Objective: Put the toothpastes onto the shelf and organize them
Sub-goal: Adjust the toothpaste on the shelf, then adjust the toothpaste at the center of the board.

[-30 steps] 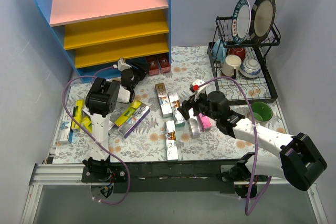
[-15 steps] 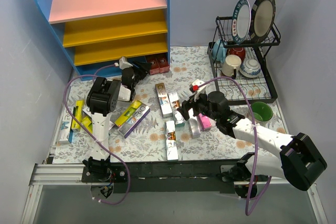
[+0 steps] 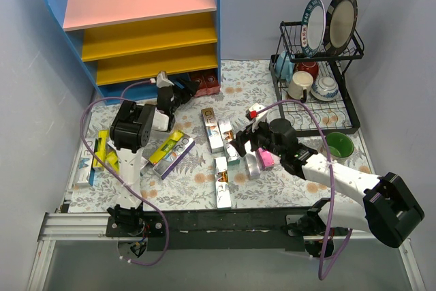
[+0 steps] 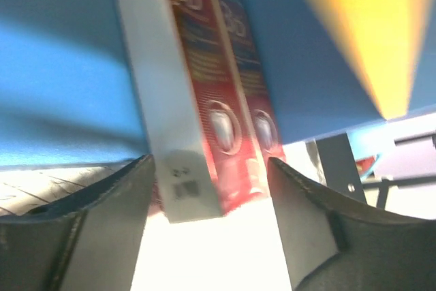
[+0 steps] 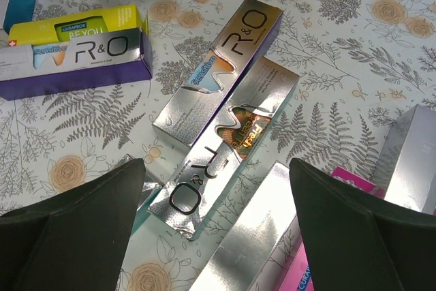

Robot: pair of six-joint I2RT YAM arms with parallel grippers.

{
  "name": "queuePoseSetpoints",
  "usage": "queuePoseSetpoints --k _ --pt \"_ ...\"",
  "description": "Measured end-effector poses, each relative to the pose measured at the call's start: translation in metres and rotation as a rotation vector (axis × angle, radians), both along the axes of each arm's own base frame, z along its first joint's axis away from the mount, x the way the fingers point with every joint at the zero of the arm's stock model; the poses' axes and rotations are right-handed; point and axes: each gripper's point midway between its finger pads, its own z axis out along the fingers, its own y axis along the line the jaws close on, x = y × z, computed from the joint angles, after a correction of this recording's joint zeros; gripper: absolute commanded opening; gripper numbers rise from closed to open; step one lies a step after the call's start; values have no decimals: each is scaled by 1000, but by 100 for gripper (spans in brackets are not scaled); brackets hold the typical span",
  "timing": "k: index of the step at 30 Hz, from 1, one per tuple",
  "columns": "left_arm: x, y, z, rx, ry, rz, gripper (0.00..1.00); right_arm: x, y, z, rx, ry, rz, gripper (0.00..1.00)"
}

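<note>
Plain pale blue-grey walls [image 3: 272,5] enclose on three sides an evenly lit table [image 3: 194,185] covered by a white cloth [image 3: 252,76] printed with ferns and orange flowers, with a black wire dish rack [image 3: 351,110] at its far right.

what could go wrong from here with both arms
The left gripper straddles the red boxes at the bottom of the shelf; backing out crookedly may tip or drag them. The right gripper hangs open over silver boxes lying tight together, so closing may catch two or push one aside.
</note>
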Motion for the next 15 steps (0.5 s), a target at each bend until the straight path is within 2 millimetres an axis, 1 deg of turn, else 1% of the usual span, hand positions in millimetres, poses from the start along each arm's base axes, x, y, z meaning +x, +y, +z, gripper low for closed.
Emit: queuePoseSetpoints --k 2,5,6,7,9,10,11,13,15 --pt "-3 -1 11 21 -15 -16 74 -1 -1 -2 -5 6 0 95" --pt "-8 0 38 50 -48 -23 80 -2 -1 -2 -12 15 0 95" --pt "-12 2 52 63 -66 -23 82 -2 -1 0 -11 14 0 95" --pt "-15 3 63 76 -81 -24 87 -2 -2 1 -9 13 0 95" --pt "-23 6 90 105 -114 -24 91 -2 -2 8 -2 7 -1 95" --pt "-29 8 106 126 -128 -24 93 -3 -2 12 4 2 -1 95" --pt "-34 10 117 142 -142 -24 97 -3 -3 16 8 -3 -1 95" --pt "-52 15 144 185 -167 -23 98 -6 -4 24 19 -12 -2 96" --pt "-71 22 162 231 -170 -14 98 -8 -7 27 22 -12 -3 96"
